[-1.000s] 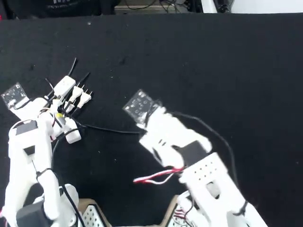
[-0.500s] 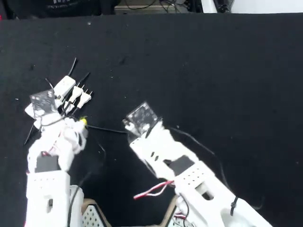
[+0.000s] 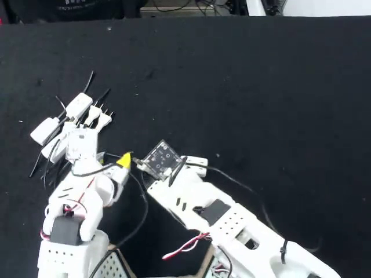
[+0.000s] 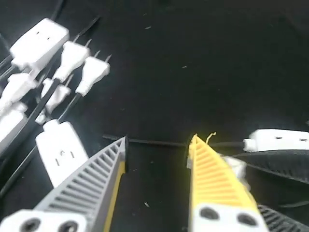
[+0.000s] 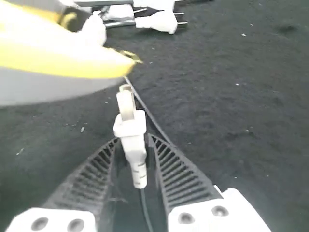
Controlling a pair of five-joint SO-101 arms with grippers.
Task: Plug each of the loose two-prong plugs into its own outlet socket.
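Gripping a white plug point(image 5: 130, 133), the right hand point(image 5: 133, 141) faces a yellow finger point(image 5: 63, 58) of the open, empty left hand point(image 4: 157, 141).

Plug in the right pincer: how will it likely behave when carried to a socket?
The plug looks small, rigid and probably light. Its smooth body is pinched by the right pincer, so it may pivot. Its thin black cord likely trails limply, tugging slightly.

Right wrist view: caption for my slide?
Right gripper holds a white two-prong plug, prongs toward the other arm's yellow finger.
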